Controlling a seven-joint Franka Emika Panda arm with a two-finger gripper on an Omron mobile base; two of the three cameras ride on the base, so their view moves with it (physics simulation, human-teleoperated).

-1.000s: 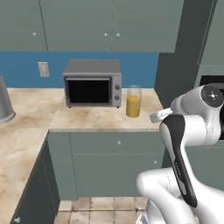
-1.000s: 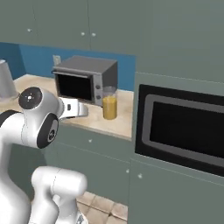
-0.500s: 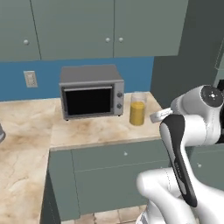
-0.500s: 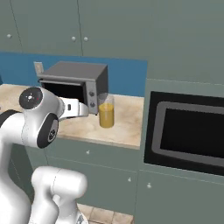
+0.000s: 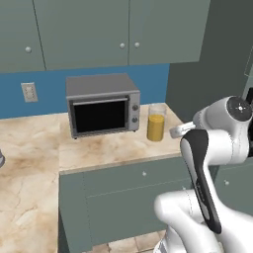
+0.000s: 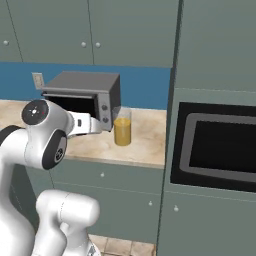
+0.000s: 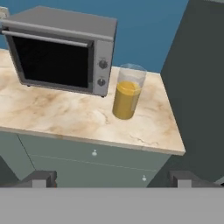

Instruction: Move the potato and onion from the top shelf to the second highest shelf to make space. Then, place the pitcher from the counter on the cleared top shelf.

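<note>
We start with the wall of grey-green upper cabinets [image 5: 118,32] over a blue backsplash [image 5: 49,94], and the tall dark-grey column [image 5: 207,54] that closes the scene to the right. In the right base view that column carries a built-in oven [image 6: 216,147] with a black window.

Below runs the desk [image 5: 34,148], a beige marbled stone top over grey-green cabinet fronts [image 5: 133,197]; it turns a corner at the left of the left base view. A pale wall outlet [image 5: 28,92] sits on the backsplash above it.

On the desk stands the toaster oven [image 5: 103,105], a grey box with a dark glass door and two knobs on its right side.

Our white arm [image 5: 212,148] rises in front of the cabinet fronts, its elbow bent at about desk height.

The pitcher [image 7: 127,92] stands upright on the desk just beside the toaster oven's knob side, apart from it, between the oven and the dark column. It is clear and roughly half full of orange-yellow liquid.

Smallest is our gripper [image 7: 113,178]. In the hand view its two dark fingertips [image 7: 40,178] stand as wide apart as we see them go, released, with nothing between them and touching nothing. It hangs in front of the desk edge, well short of the pitcher, which lies ahead and slightly right of the midline of the gap.
</note>
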